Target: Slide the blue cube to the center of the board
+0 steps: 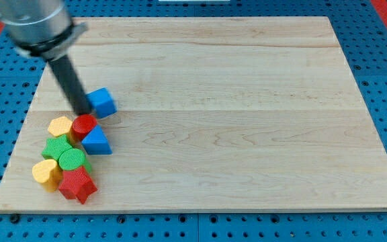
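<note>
The blue cube (103,102) lies on the wooden board (247,101) at the view's left, well left of the board's middle. My tip (86,112) touches the cube's left side, just above the red cylinder (83,126). The dark rod slants up to the view's top left, where the arm's grey body is blurred.
A cluster of blocks sits below the cube: a yellow block (60,126), the red cylinder, a blue triangular block (97,141), a green block (56,148), a green cylinder (72,159), a yellow heart-like block (46,173) and a red star (77,184). The board's left edge is close.
</note>
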`<state>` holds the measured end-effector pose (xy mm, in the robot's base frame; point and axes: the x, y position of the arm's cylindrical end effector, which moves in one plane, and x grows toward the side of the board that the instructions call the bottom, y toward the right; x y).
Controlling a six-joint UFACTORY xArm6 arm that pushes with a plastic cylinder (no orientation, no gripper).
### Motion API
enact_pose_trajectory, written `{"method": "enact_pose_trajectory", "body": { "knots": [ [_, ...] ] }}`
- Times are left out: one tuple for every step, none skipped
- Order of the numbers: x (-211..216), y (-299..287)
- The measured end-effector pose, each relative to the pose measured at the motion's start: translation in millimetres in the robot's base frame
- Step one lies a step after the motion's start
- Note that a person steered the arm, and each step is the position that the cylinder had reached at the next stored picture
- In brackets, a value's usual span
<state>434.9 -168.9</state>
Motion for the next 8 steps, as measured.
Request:
{"method": "enact_pose_trajectory", "body": {
  "knots": [
    [-25,20],
    [-43,27],
    [-47,22],
    [-47,31],
    [-47,50],
    [-46,85],
    [-50,97],
    [-51,102]
  ]
}}
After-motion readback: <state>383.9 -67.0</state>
